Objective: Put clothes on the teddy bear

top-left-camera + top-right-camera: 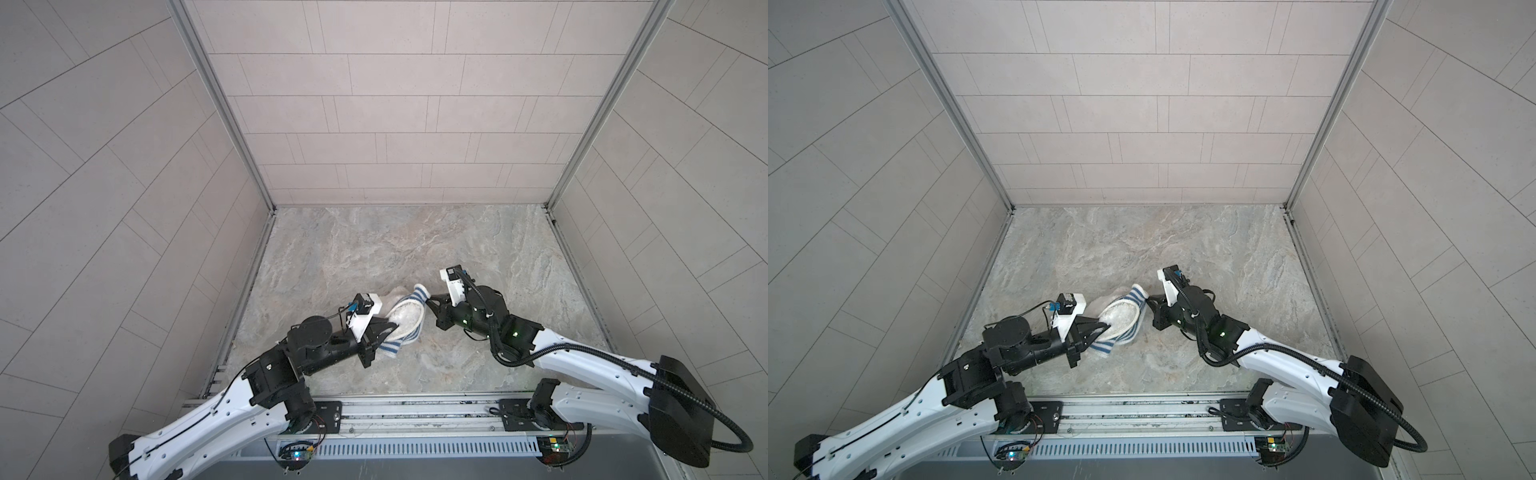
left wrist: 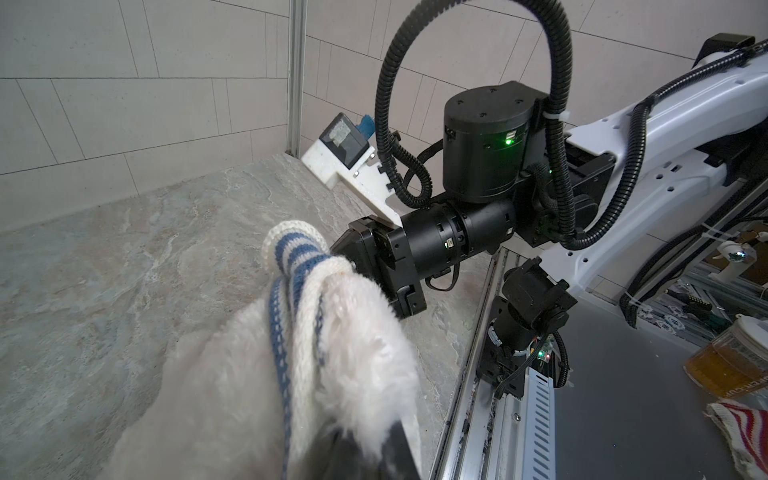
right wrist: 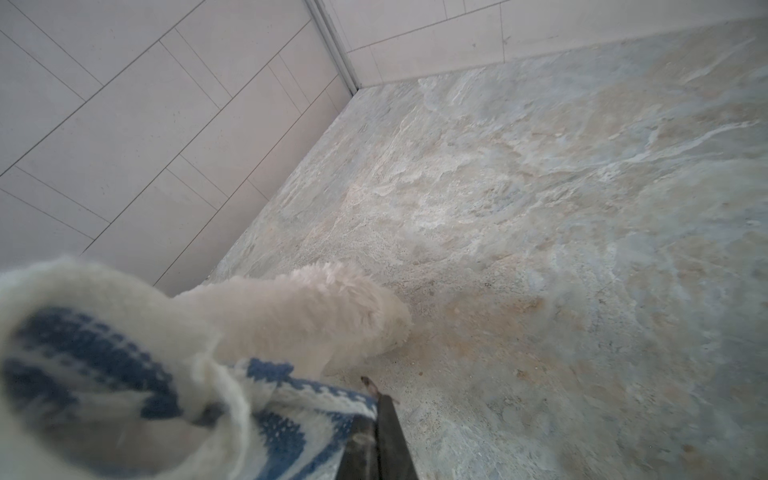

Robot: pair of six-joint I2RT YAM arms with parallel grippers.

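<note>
The bear [image 1: 405, 319] lies near the middle of the tabletop's [image 1: 374, 249] front edge, inside the striped shirt [image 1: 419, 296]. My left gripper [image 1: 390, 329] and right gripper [image 1: 432, 300] are each clamped on opposite shirt edges. I'd pull the 2 grips evenly so the knit slides over the fur.

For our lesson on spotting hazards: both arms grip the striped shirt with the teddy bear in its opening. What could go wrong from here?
1. The striped shirt is stretched between the left gripper and the right gripper. The knit could slip from the fingers and spring back.
2. The teddy bear seems held only by the shirt, so pulling may twist it or push it out.
</note>
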